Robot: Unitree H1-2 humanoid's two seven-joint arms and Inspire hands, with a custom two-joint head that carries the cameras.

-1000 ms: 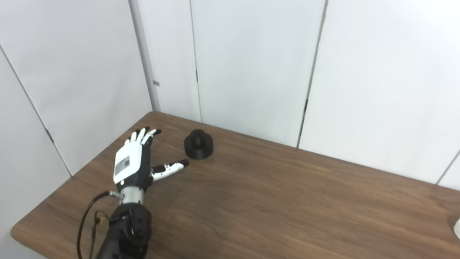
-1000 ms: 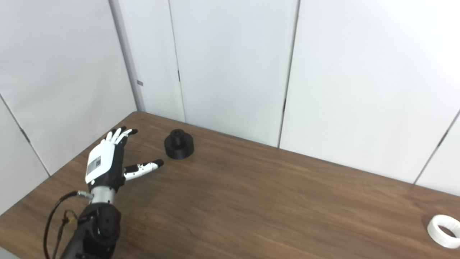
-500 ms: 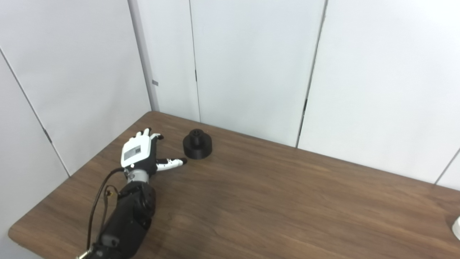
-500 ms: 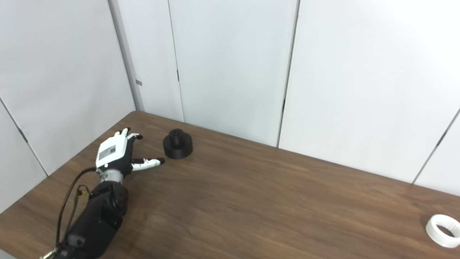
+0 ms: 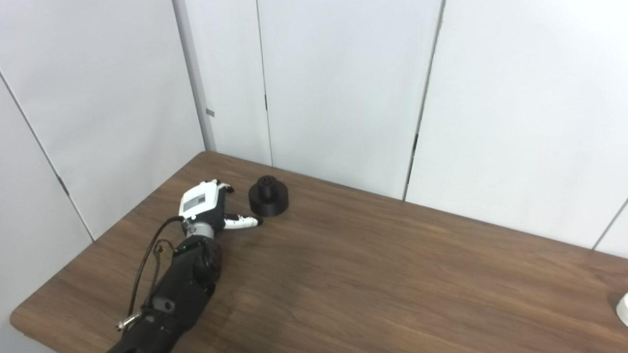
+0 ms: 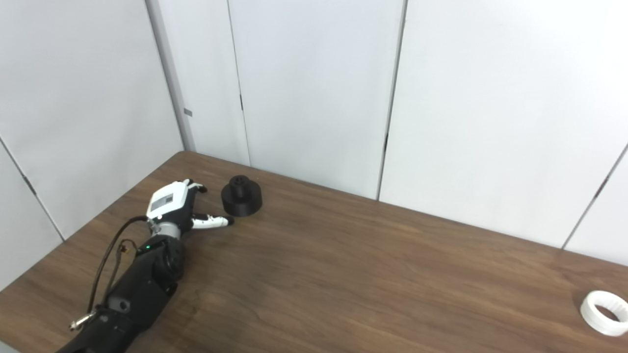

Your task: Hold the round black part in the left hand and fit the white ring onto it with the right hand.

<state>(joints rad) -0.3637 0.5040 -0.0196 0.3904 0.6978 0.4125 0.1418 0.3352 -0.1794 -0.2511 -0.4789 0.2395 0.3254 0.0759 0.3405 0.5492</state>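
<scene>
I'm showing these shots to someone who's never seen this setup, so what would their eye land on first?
Probably the left hand, white-backed on a black arm, open and low over the wooden table at its far left, thumb stretched toward the round black part just beside it. Next, the white ring lying alone at the table's near right edge, far from the part. The right hand is not in view.

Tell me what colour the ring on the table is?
The ring is white; the right eye view shows it whole.
</scene>
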